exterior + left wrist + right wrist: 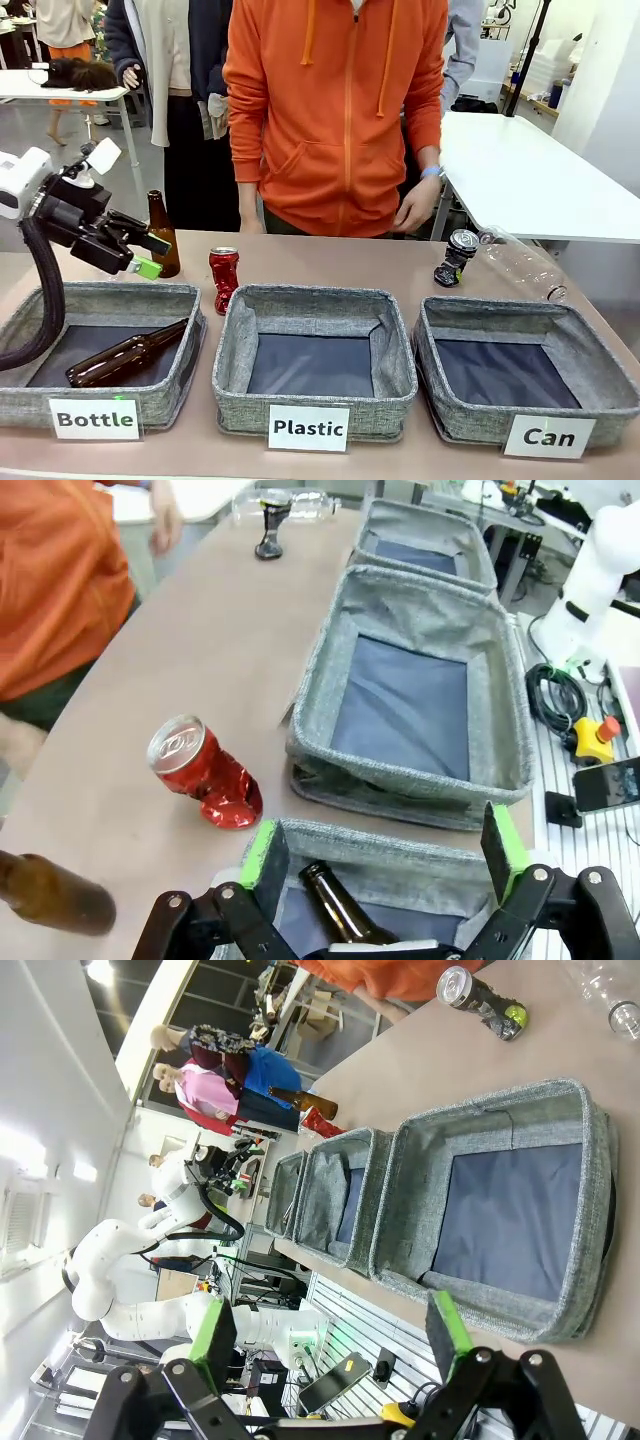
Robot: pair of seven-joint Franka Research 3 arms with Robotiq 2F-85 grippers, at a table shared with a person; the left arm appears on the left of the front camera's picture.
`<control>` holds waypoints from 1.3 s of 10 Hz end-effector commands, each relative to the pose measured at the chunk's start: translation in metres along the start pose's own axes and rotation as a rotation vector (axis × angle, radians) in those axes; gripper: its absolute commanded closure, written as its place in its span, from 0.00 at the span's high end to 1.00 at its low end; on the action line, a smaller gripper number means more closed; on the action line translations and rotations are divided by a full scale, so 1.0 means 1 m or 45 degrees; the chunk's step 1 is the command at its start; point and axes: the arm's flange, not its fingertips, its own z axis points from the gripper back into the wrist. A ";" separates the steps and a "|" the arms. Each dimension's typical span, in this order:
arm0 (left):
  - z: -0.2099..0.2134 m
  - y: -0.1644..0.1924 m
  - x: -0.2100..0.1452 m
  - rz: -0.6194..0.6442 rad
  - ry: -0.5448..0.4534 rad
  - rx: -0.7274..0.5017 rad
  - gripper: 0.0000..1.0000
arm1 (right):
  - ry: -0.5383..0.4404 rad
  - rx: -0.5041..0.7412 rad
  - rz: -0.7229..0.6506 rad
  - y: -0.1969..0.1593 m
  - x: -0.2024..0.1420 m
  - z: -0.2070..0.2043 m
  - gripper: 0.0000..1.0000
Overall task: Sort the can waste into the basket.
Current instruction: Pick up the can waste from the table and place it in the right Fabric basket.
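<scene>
The red can [224, 278], dented at its waist, stands on the table behind the gap between the "Bottle" and "Plastic" baskets. The black can [457, 257] stands behind the grey "Can" basket [455, 420]. My left gripper [150, 254] hangs open above the "Bottle" basket, holding nothing. In the left wrist view this gripper [382, 855] has the red can [205, 775] ahead to its left and the black can [270, 525] far off. My right gripper [330, 1330] is open and empty at the near side of the "Can" basket [490, 1305], with the black can [480, 995] beyond it.
A brown bottle [125, 357] lies in the "Bottle" basket [30, 395]; another brown bottle [162, 235] stands behind it. The "Plastic" basket [235, 390] sits in the middle. A clear plastic bottle [520, 262] lies right of the black can. A person in orange [340, 110] stands at the far edge.
</scene>
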 end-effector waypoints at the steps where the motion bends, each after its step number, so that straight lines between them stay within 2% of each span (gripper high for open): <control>1: -0.024 0.038 -0.004 0.081 0.054 0.078 1.00 | -0.019 0.026 0.035 0.000 0.003 0.001 1.00; 6: -0.069 0.084 0.003 0.115 0.118 0.260 1.00 | -0.019 0.026 0.035 0.000 0.003 0.001 1.00; 8: -0.081 0.100 0.004 0.043 0.185 0.266 1.00 | -0.019 0.026 0.035 0.000 0.003 0.001 1.00; 10: -0.089 0.107 0.000 0.019 0.195 0.208 1.00 | -0.019 0.026 0.035 0.000 0.003 0.001 1.00; 13: -0.106 0.116 -0.010 0.041 0.224 0.139 1.00 | -0.019 0.026 0.035 0.000 0.003 0.001 1.00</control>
